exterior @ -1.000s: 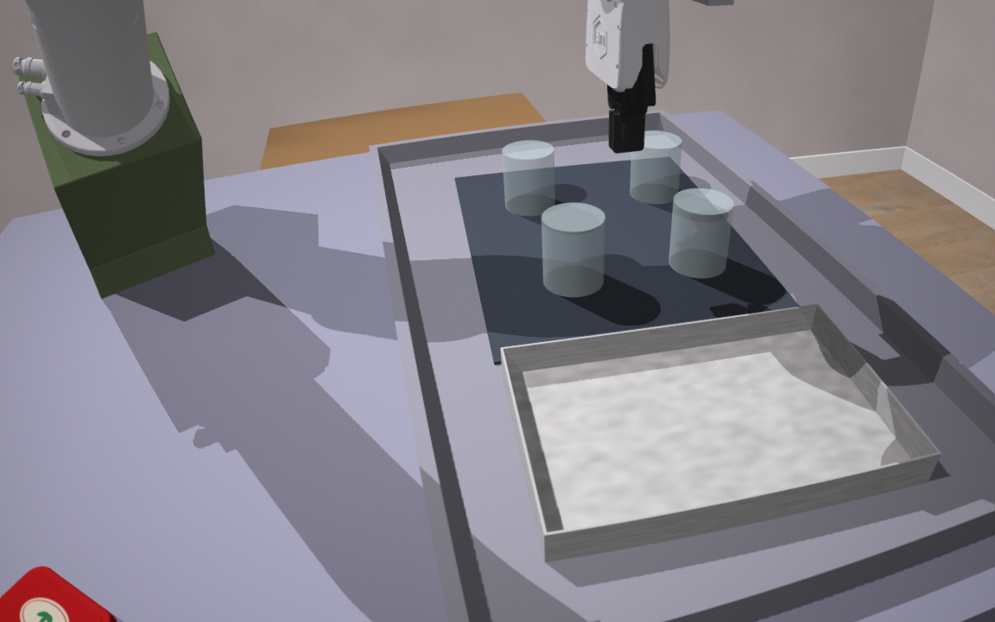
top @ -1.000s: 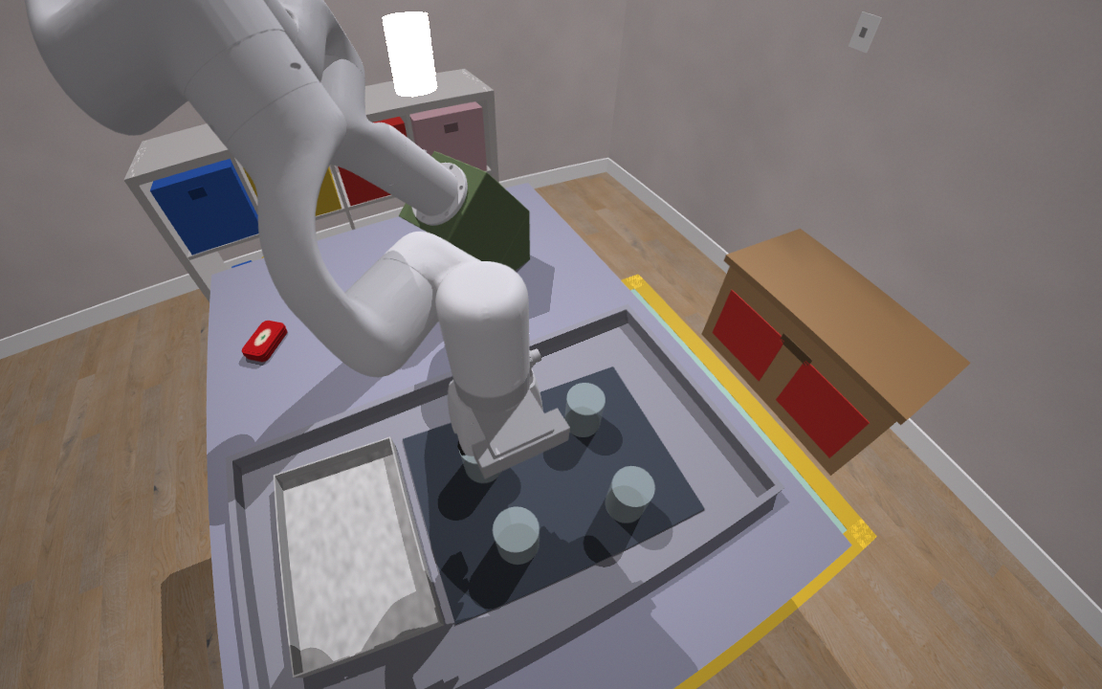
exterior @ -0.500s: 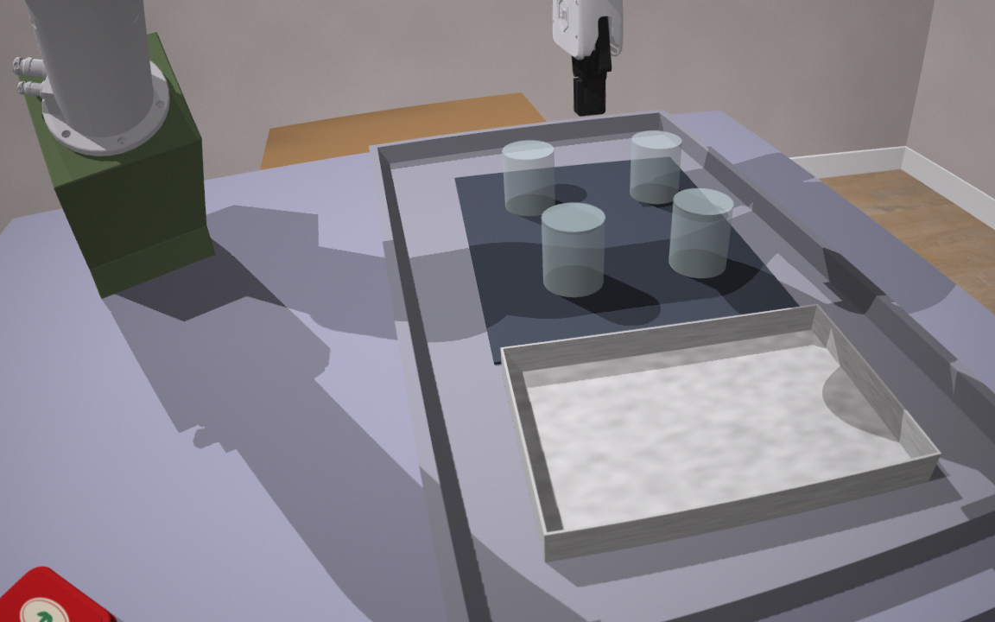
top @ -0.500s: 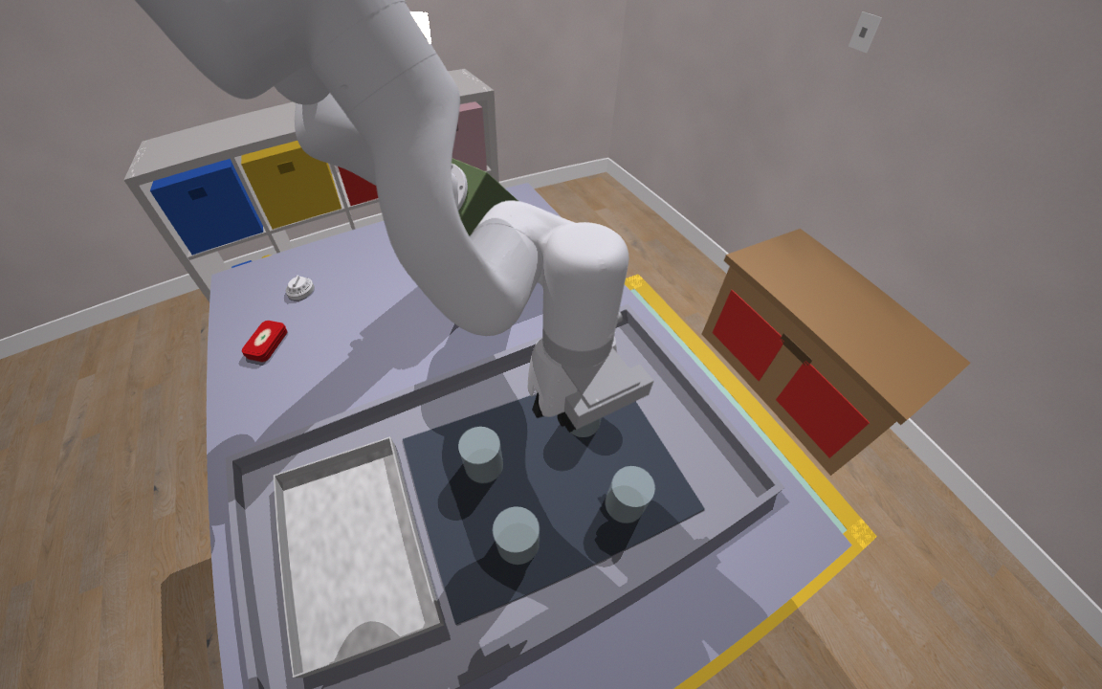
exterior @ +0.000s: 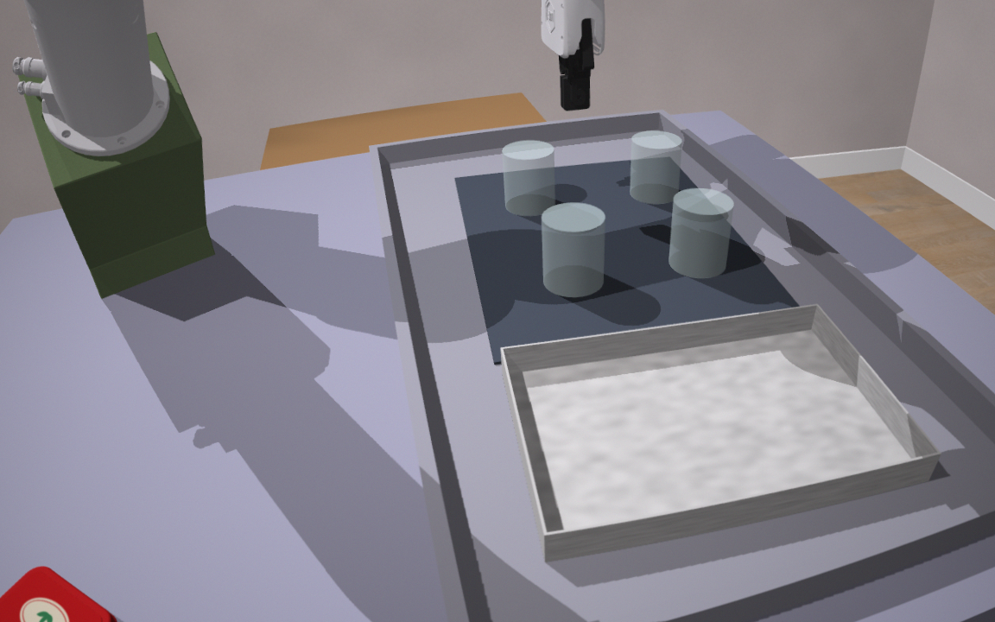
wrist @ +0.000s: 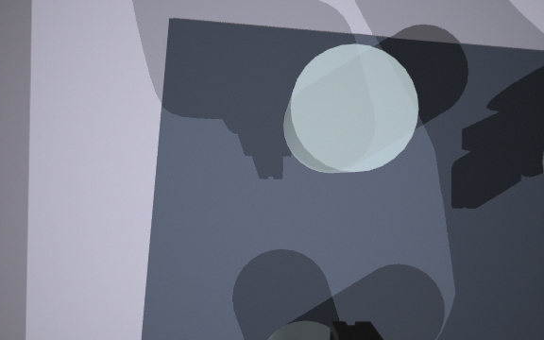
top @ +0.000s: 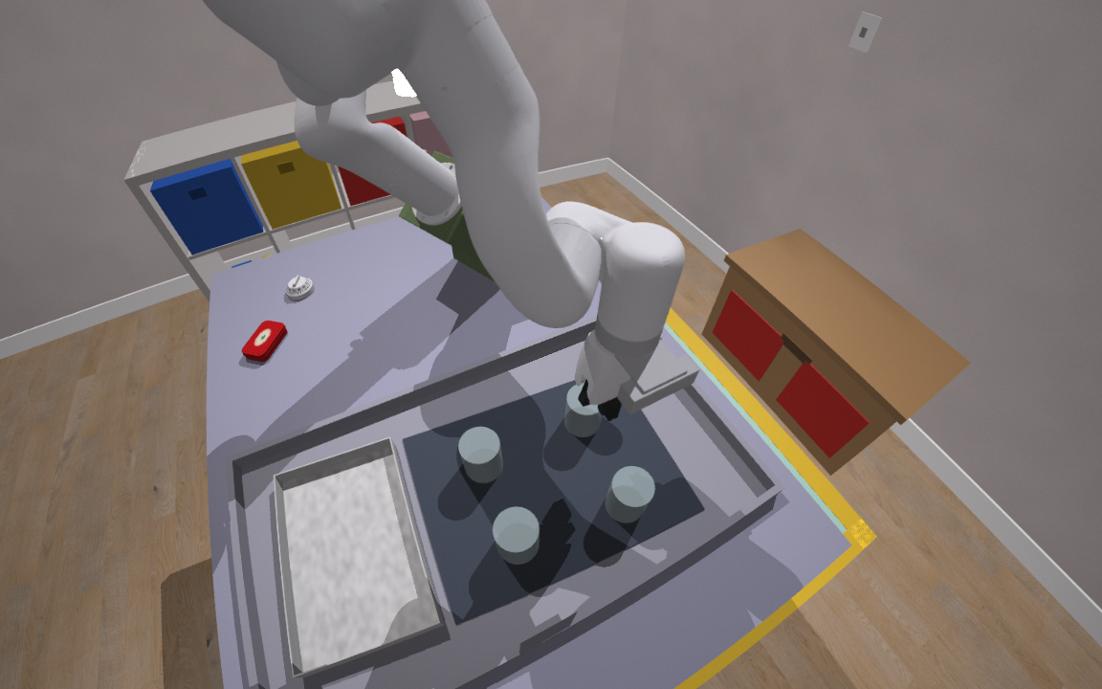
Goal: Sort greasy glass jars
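Several clear glass jars stand upright on the dark drying mat (top: 555,467), also seen in the exterior view (exterior: 624,286). One jar (top: 583,418) stands at the mat's far side, and my gripper (top: 600,402) hangs above it, shut and empty. In the exterior view the gripper (exterior: 572,92) is well above the jars, touching none. The other jars (top: 479,452) (top: 630,492) (top: 515,533) stand apart. The wrist view shows one jar (wrist: 352,109) from above near a mat corner, and my fingertips (wrist: 354,331) at the bottom edge. The grey tray (top: 349,557) (exterior: 710,433) beside the mat is empty.
A low grey wall (top: 486,368) rings the mat and tray. A red device (top: 264,340) and a white timer (top: 298,287) lie further back on the table. My green base block (exterior: 122,177) stands at the back. A wooden cabinet (top: 828,343) stands beside the table.
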`<state>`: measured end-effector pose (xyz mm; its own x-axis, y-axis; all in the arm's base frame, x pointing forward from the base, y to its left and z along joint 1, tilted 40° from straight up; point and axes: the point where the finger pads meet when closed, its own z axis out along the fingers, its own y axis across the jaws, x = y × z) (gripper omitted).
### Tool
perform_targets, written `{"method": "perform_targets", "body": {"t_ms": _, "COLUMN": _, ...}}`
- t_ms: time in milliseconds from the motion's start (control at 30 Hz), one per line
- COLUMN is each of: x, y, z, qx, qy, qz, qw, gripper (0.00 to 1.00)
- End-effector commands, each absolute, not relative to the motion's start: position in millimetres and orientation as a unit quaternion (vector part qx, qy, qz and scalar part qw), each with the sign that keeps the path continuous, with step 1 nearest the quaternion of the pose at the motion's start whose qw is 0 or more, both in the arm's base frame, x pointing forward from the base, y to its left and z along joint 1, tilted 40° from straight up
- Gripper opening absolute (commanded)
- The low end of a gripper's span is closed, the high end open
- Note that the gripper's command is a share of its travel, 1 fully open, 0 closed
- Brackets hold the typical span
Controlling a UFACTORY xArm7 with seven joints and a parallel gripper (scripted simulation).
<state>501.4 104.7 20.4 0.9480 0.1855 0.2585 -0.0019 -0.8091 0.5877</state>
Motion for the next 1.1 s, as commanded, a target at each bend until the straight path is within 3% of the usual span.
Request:
{"method": "perform_targets", "body": {"t_ms": 0, "x": 510, "y": 97, "z": 3, "qx": 0.939, "qy": 0.05, "qz": 0.155, "qw": 0.304, "gripper": 0.0}}
{"method": "perform_targets", "body": {"t_ms": 367, "x": 524, "y": 73, "z": -30, "qx": 0.939, "qy": 0.05, "qz": 0.155, "qw": 0.304, "gripper": 0.0}}
{"method": "perform_targets", "body": {"t_ms": 1067, "x": 520, "y": 72, "z": -31, "qx": 0.939, "qy": 0.05, "qz": 0.155, "qw": 0.304, "gripper": 0.0}}
